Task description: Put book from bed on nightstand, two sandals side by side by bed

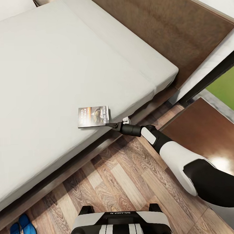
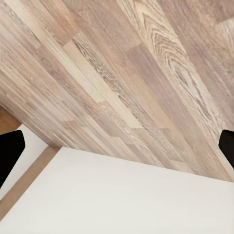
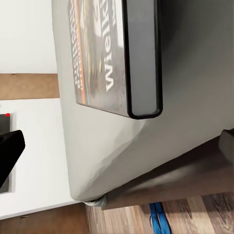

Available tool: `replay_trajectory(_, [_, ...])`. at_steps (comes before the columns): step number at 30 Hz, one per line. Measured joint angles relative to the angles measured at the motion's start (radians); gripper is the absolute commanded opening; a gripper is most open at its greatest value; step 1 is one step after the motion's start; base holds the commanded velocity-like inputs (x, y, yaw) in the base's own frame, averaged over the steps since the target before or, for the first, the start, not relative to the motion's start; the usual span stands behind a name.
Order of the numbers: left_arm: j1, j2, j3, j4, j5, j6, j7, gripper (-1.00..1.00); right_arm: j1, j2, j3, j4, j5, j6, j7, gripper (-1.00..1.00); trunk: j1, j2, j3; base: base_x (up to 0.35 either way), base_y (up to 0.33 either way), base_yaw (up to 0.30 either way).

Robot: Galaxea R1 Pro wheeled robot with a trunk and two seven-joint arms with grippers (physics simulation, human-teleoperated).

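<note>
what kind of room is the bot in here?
Most likely a bedroom: a large low bed with a plain grey mattress and dark wooden headboard, a dark brown nightstand beside it, and wood-plank floor. A book lies on the mattress edge.

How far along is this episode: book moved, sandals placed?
Nothing looks finished. In hand: the right hand is at the corner of the book, which lies on the bed near its edge; whether it grips cannot be told. Left: carrying it to the nightstand. The sandals lie together on the floor by the bed, possibly fine already.
</note>
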Motion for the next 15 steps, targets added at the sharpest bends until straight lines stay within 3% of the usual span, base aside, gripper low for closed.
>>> replay_trajectory(7, [0.000, 0.000, 0.000, 0.000, 0.000, 0.000, 0.000, 1.00, 0.000, 0.000, 0.000, 0.000, 0.000, 0.000, 0.000, 1.00, -0.015, 0.028, 0.012, 0.000, 0.000, 0.000])
replay_trajectory(15, [0.000, 0.000, 0.000, 0.000, 0.000, 0.000, 0.000, 1.00, 0.000, 0.000, 0.000, 0.000, 0.000, 0.000, 0.000, 1.00, -0.015, 0.028, 0.013, 0.000, 0.000, 0.000])
